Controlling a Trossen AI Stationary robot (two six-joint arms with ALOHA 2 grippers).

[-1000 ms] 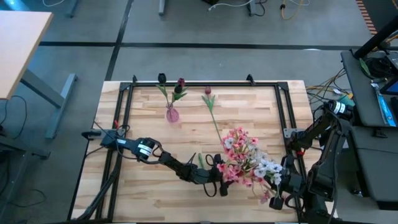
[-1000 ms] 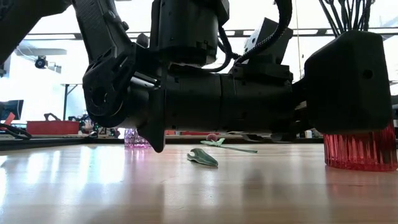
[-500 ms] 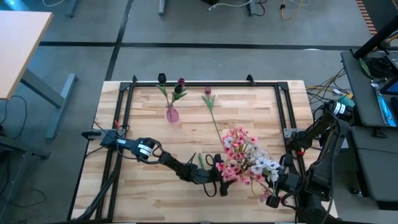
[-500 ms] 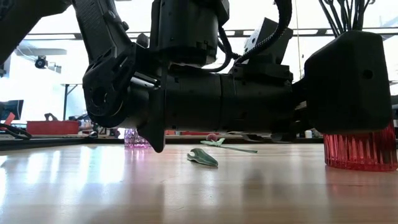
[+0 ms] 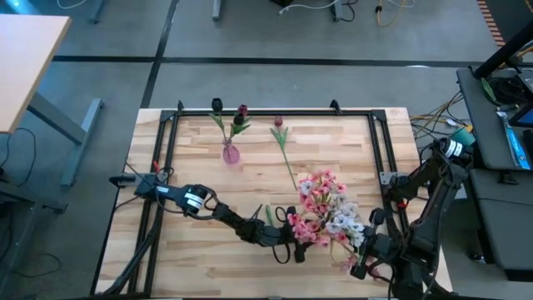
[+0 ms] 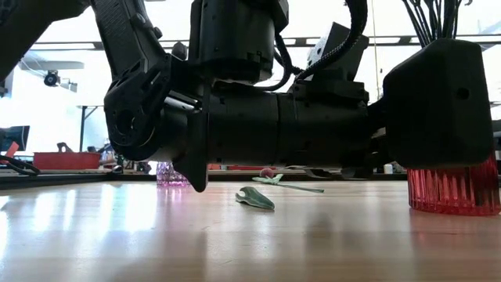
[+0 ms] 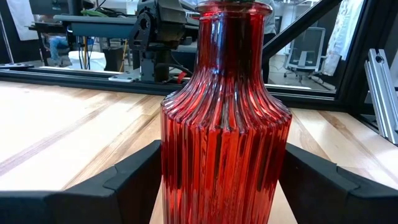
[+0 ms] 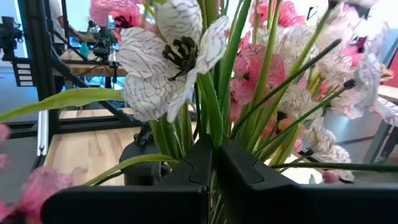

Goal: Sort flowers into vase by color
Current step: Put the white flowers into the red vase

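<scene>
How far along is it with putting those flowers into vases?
Dark tulips already stand in the small pink vase. In hand: the left hand holds the red vase, and the right hand is shut on stems of the pink and white bunch in it. Left: another tulip lies on the table.
</scene>
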